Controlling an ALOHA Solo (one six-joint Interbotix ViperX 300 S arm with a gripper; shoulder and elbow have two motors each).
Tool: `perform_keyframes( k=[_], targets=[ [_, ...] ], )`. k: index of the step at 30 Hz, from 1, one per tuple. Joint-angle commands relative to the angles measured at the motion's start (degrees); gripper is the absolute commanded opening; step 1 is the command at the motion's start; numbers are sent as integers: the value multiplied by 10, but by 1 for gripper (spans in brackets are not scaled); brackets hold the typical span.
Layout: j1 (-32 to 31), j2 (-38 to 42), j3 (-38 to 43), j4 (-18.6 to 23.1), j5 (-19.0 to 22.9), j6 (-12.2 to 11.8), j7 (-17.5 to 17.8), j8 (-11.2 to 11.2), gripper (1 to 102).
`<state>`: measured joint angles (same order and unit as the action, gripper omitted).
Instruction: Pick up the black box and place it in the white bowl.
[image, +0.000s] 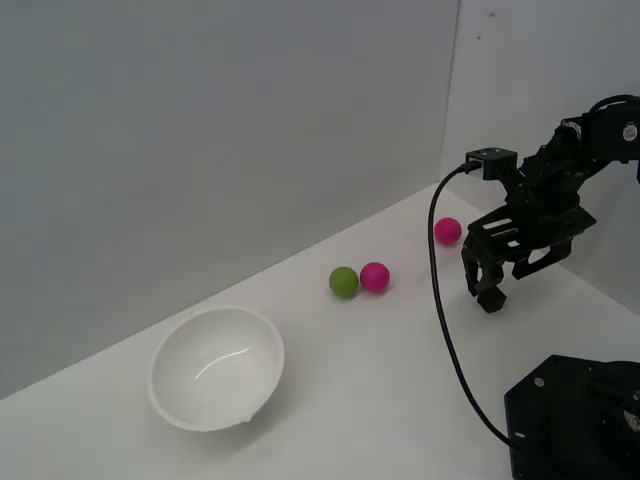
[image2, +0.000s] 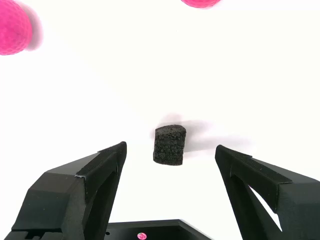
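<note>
Altogether, counted: one black box, one white bowl, two pink balls, one green ball, one tool.
Black box: one small dark cube, seen in both views, sitting on the white tabletop in line with the gap between the two fingers and a little beyond their tips, touching neither.
Tool: one, fingers spread wide apart with nothing between them; in the exterior view the tool hangs above the tabletop at the exterior view's right, pointing down.
White bowl: one, tipped slightly on its side with its opening facing up and toward the camera, at the exterior view's left, well apart from the tool; nothing inside it.
Pink balls: two; one touching the green ball, the other farther back, near the tool's arm.
Green ball: one, just beside the nearer pink ball, on its side toward the bowl.
Robot base: one black block at the exterior view's lower right.
Cable: one black lead looping from the wrist down to the base.
</note>
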<state>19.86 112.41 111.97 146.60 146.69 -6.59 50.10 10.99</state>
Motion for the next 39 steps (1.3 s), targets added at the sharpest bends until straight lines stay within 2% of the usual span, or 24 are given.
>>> perform_keyframes(
  k=[1, 22, 25, 27, 32, 39],
  targets=[
    [4, -4, -1, -3, -4, -12, 4, 5, 100],
    [4, -73, -69, 2, -1, -12, -23, 8, 100],
    [4, -68, -64, 2, 0, -12, -23, 9, 96],
    [4, -64, -60, 2, 0, -12, -24, 9, 84],
    [4, -62, -58, 2, 0, -12, -23, 8, 39],
    [4, -49, -45, 2, 0, -12, -23, 9, 5]
  ],
)
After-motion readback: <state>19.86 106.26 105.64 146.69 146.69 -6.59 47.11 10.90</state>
